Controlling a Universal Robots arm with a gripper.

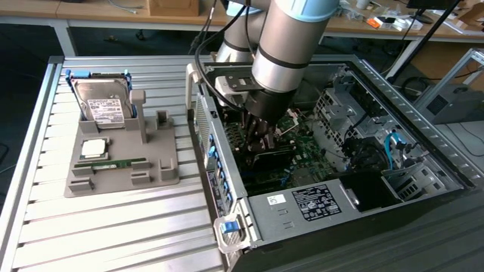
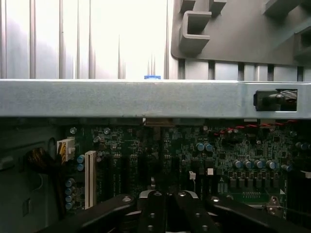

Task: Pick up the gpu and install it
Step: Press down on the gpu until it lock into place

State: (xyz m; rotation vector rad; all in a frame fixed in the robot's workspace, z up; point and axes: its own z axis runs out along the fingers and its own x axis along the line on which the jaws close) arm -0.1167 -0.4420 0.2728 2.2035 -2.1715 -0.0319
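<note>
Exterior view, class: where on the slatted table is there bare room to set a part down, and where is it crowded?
Free: bare slatted table in front of the grey parts tray, beside the computer case. Crowded: the tray, holding the hard drive, and the case interior around the gripper.

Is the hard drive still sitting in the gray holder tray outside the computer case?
Yes, the silver hard drive with its white label stands propped in the gray holder tray on the exterior view's left, outside the computer case.

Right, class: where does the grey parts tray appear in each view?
Exterior view: grey parts tray on the slatted table, at the exterior view's left of the computer case wall.
Wrist view: the tray's corner lies beyond that wall.
Shared landmark: the case wall.
</note>
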